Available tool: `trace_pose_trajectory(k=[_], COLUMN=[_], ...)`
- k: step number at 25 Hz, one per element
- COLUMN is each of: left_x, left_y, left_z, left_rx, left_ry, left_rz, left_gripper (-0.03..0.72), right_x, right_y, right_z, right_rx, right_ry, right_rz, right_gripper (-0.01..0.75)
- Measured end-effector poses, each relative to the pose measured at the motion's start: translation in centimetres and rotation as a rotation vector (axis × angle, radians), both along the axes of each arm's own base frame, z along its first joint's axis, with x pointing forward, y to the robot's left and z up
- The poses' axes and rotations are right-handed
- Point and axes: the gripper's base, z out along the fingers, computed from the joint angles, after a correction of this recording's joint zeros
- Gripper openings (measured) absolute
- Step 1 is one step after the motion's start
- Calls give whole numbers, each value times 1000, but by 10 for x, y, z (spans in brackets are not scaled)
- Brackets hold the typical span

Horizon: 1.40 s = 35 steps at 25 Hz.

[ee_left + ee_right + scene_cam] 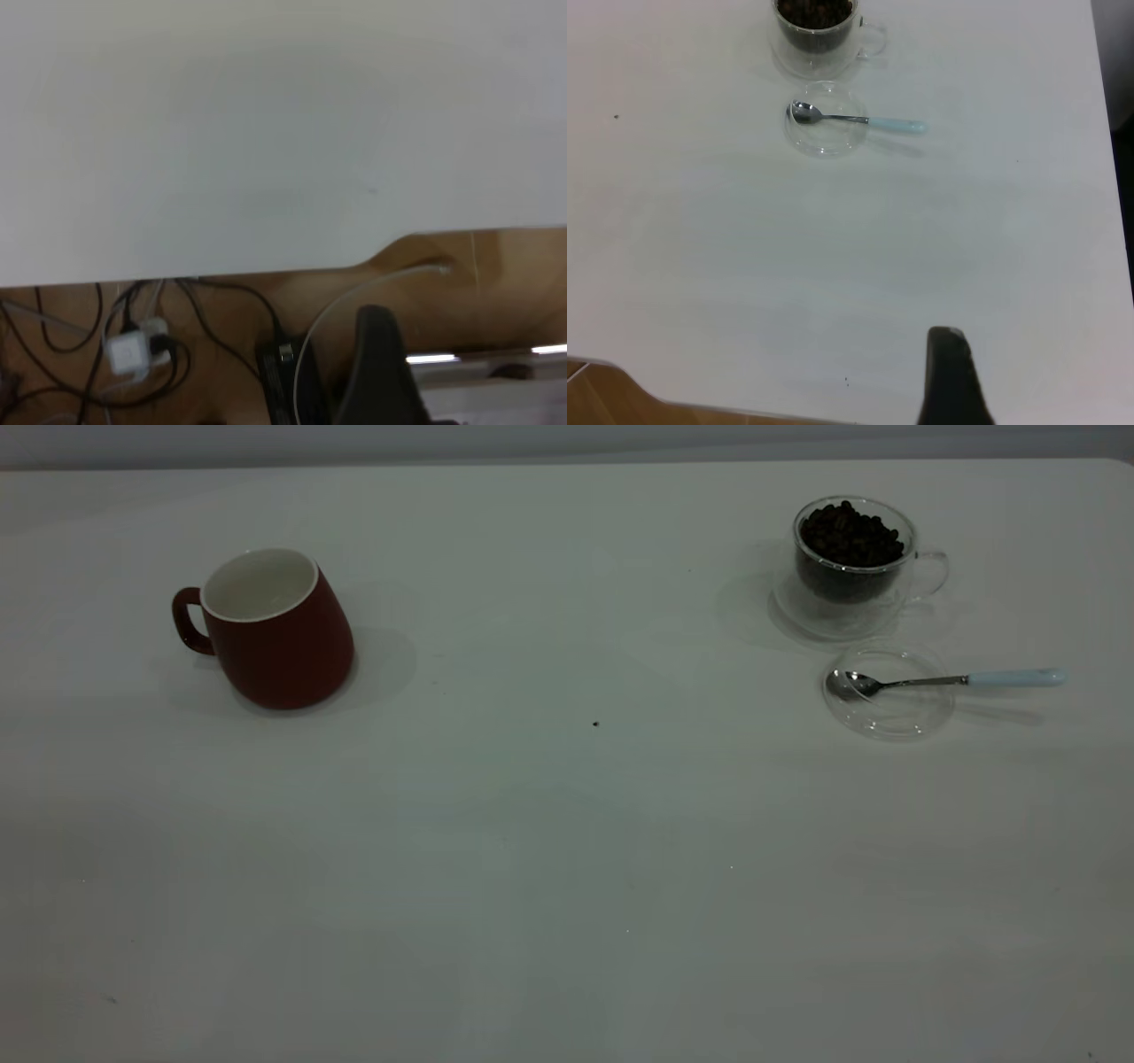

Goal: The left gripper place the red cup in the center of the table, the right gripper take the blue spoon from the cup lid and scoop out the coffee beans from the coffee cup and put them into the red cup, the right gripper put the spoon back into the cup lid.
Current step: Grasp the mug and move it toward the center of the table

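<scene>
White table (567,850) fills the exterior view. At centre-left the red cup (270,629) stands upright, handle pointing left, nearer the left arm. Upper right, the coffee cup (855,567); just below it the blue spoon (943,681) lies left-right across the cup lid (889,713). Both grippers are open and empty.

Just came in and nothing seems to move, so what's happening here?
Nothing is being handled yet. The red cup stands at the table's left, empty. At the right, the coffee cup is full of beans, and the spoon lies with its bowl in the lid. Neither gripper has reached anything.
</scene>
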Motion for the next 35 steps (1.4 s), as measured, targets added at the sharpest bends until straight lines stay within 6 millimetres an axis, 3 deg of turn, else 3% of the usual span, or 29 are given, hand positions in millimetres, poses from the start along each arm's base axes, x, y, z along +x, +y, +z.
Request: trace_pose_trajectory(k=[9, 15, 19, 24, 27, 30, 35], left_x=[81, 156, 215, 285, 314, 331, 339], left_y=[-3, -4, -5, -4, -4, -4, 2], left_z=[11, 17, 9, -17, -40, -71, -121], left_rx=[-26, -4, 26, 89, 110, 156, 329], left_ry=[-17, 53, 114, 163, 170, 193, 302], left_rz=[2, -33, -92, -198, -240, -326, -654], left_gripper=[587, 587, 587, 587, 587, 587, 587], right_x=[0, 0, 0, 0, 0, 0, 0], right_y=[0, 0, 0, 0, 0, 0, 0], right_z=[0, 0, 0, 0, 0, 0, 0], right_rx=[0, 0, 0, 0, 0, 0, 0], right_ry=[0, 0, 0, 0, 0, 0, 0], right_rz=[0, 0, 0, 0, 0, 0, 0], right_gripper=[531, 531, 531, 531, 531, 531, 531])
